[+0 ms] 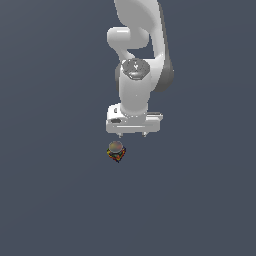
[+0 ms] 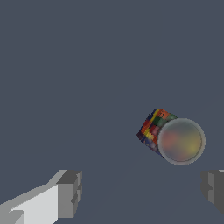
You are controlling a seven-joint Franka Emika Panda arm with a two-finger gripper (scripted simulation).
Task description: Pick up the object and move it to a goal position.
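The object [image 1: 116, 151] is a small block with red, orange, yellow, green and dark blue patches and a round greyish top. It rests on the dark grey floor just below the white gripper [image 1: 132, 135] in the exterior view, slightly toward that view's left. In the wrist view the object [image 2: 170, 136] lies apart from both grey fingertips [image 2: 70, 192], outside the gap between them. The gripper [image 2: 142, 190] is open and holds nothing.
The white arm [image 1: 137, 60] rises above the gripper to the frame's upper edge. A plain dark grey floor [image 1: 50, 200] spreads all around, with no other objects in sight.
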